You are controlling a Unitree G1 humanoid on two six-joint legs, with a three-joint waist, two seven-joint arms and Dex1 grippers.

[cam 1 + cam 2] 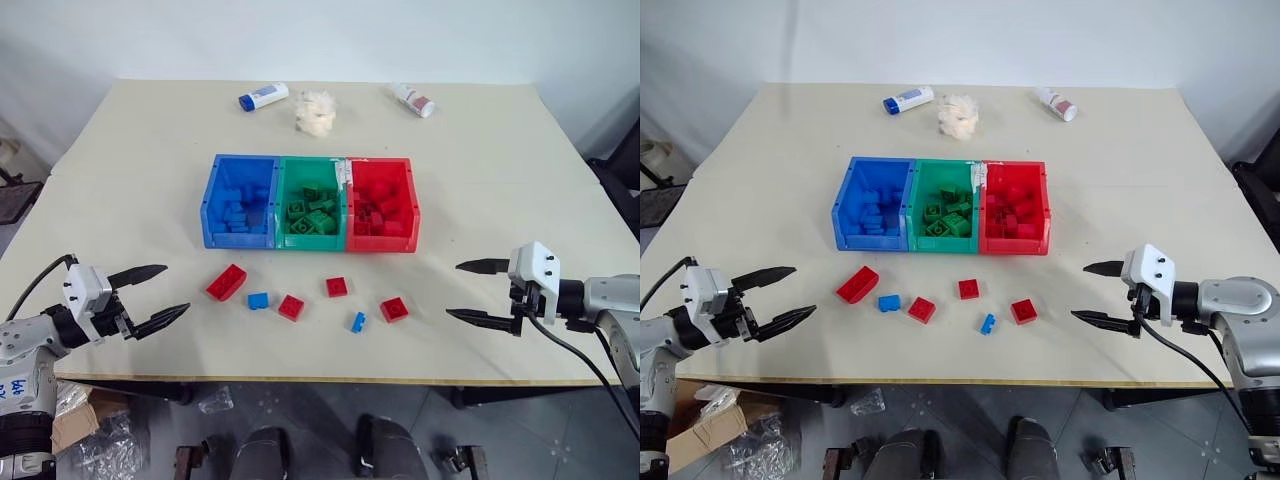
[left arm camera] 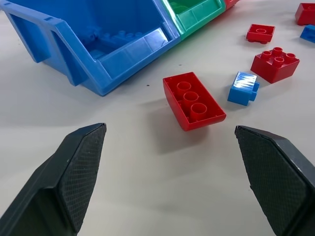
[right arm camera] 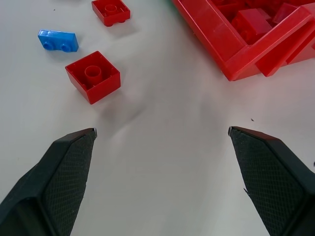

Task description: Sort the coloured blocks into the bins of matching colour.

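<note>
A pale cream table (image 1: 500, 200) against a light wall carries the whole scene. At its middle stand the bins, three joined open-top boxes in a row: the blue bin (image 1: 240, 200) on the robot's left, the green bin (image 1: 312, 203) in the middle and the red bin (image 1: 382, 204) on the right, each already holding bricks of its own colour.

Beyond them, near the far edge, lie a white tube with a blue cap (image 1: 263, 97), a cream fluffy wad (image 1: 316, 111) and a white tube with a red label (image 1: 414, 100), none of which belongs to the sorting.

Six loose bricks remain on the table in front of the bins. The largest is a long red brick (image 1: 226, 282), lying tilted, just in front of the blue bin. Then come three small red bricks (image 1: 291, 307), (image 1: 336, 287) and (image 1: 394, 309), and two small blue bricks (image 1: 258, 300) and (image 1: 358, 321).

The left gripper (image 1: 158, 295) hovers near the table's left front with its fingers spread wide and nothing between them; the long red brick is nearest it. The right gripper (image 1: 478, 291) hangs likewise wide open and empty at the right front.

The bricks look light, rigid and smooth-walled, so they should neither crush nor deform, though they could slide or flip under a glancing touch. Pinching across two flat opposite side walls, below the studs, seems the surest hold.
</note>
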